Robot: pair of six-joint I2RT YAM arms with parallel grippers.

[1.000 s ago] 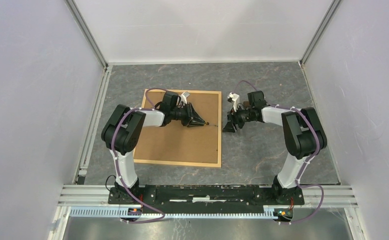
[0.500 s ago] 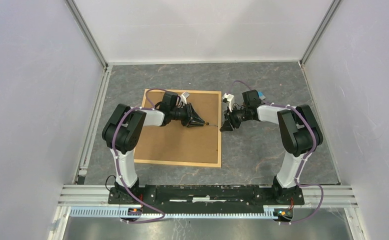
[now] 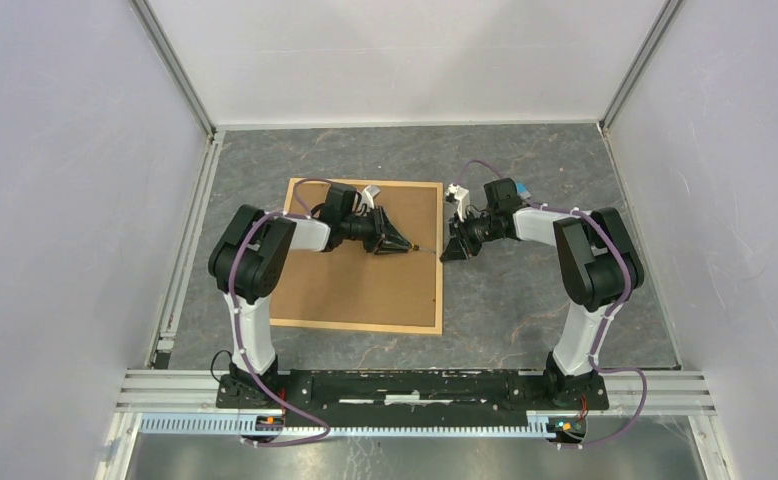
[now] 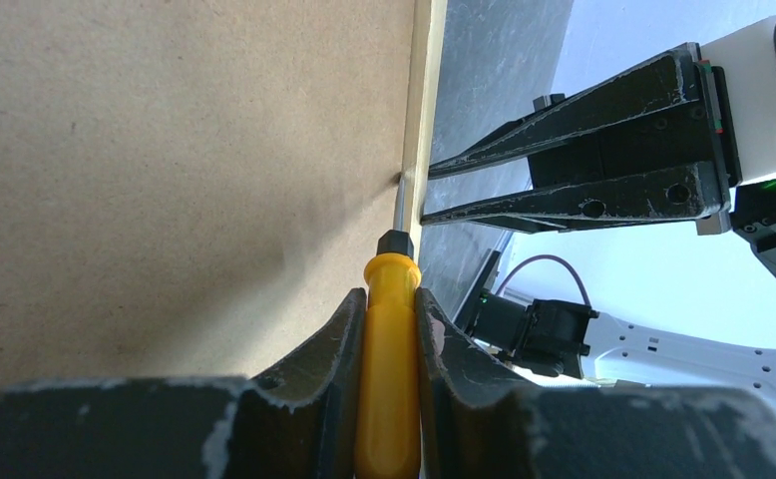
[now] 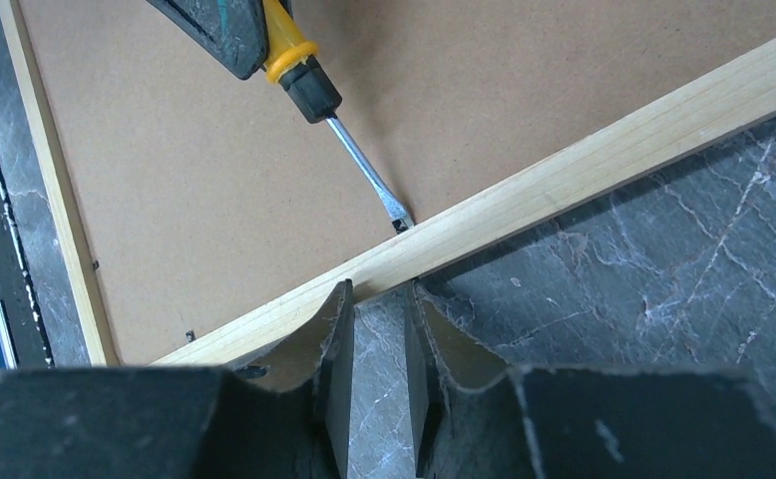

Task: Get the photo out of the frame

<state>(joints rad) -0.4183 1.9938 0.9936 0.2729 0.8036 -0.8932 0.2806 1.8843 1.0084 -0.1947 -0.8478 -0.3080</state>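
One large frame [image 3: 355,290] lies flat on the grey bench [image 3: 525,300], left of centre, with its plain brown back facing up. The left fingers [image 4: 314,369] are clamped on the yellow handle of a screwdriver [image 4: 389,339], whose flat tip meets the inner edge of the frame's right-hand rim. Just across that rim, the right fingers [image 5: 336,354] stand slightly apart with nothing between them, tips at the light wood's outer edge.

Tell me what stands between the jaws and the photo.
The brown backing board covers it: the frame lies face down, so the photo is hidden underneath. The screwdriver has its tip at the rim.
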